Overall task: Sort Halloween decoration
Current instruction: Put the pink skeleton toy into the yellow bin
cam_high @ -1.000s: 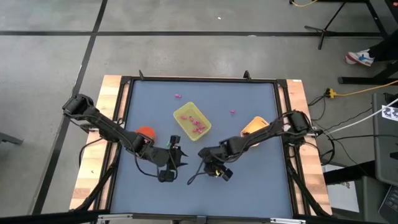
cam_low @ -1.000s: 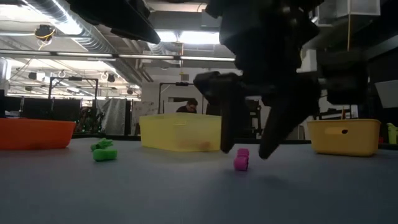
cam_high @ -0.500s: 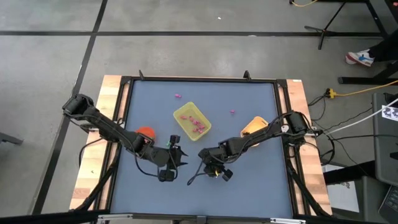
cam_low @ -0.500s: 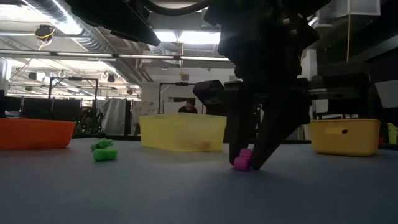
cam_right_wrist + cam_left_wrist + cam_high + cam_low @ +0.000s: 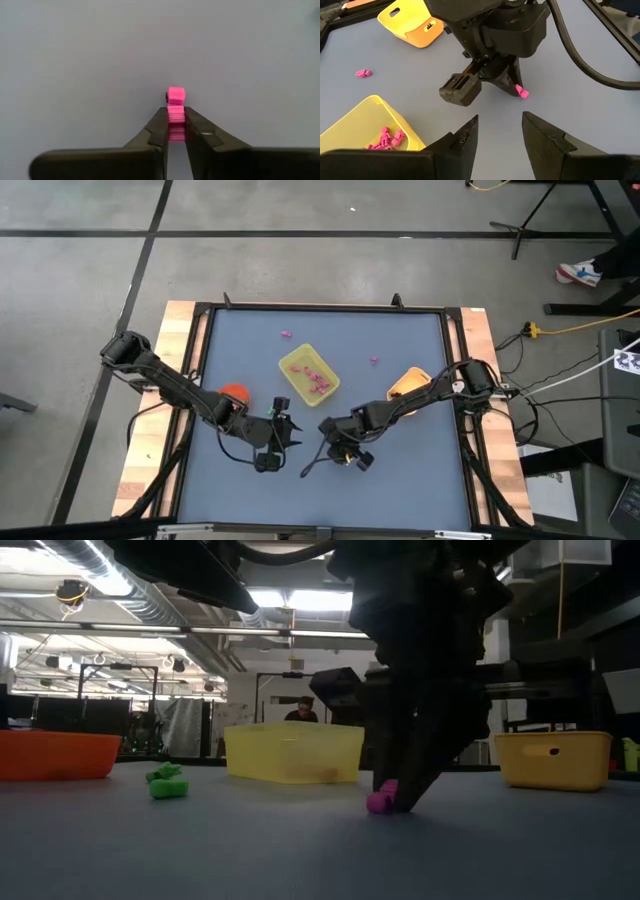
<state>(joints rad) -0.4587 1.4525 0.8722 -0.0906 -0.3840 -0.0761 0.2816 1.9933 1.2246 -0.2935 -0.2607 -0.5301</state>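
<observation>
1. A tiny bright pink plastic trinket [image 5: 175, 107], blocky and ribbed in segments, is seen lying on the blue-grey table top near its front middle. It is pinched between two dark finger tips, and its squarish far end protrudes beyond them.
2. A cluster of similar small pink trinkets [image 5: 317, 380] is seen piled inside the yellow rectangular tray near the table's centre.
3. Two loose pink trinkets are found on the bare table top: one [image 5: 286, 333] beyond the tray toward the far edge, another [image 5: 374, 360] to the tray's right.
4. A small green lumpy trinket [image 5: 168, 786] is seen lying on the table; a second green piece [image 5: 165, 772] sits just behind it.
</observation>
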